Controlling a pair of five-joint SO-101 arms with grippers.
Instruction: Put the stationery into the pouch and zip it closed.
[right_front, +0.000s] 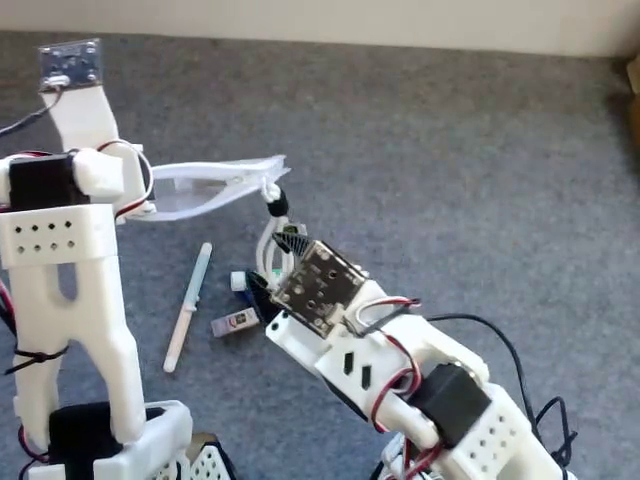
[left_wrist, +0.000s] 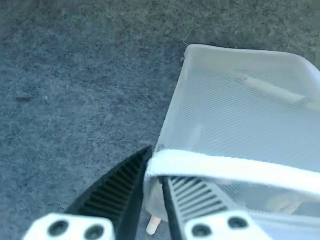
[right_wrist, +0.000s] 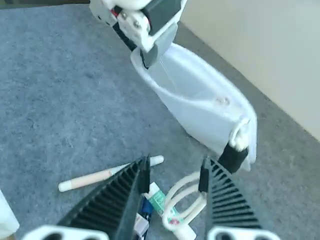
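Your left pincer (left_wrist: 155, 167) is clamped on the rim of the white mesh pouch (left_wrist: 240, 125), which stretches away from its tips. Your right pincer (right_wrist: 175, 170) is part open. Beside it lies a pale pen (right_wrist: 107, 174). Beneath it lie a white cord loop (right_wrist: 182, 200) and a small green-labelled tube (right_wrist: 159, 199).

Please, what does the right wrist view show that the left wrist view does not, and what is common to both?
The right wrist view adds the right gripper, open, above a cream pen and a white looped cord, and also the black zipper pull. The left wrist view adds a pale stick shape seen through the mesh. Both share the mesh pouch, the left gripper shut on its white rim, and the grey carpet.
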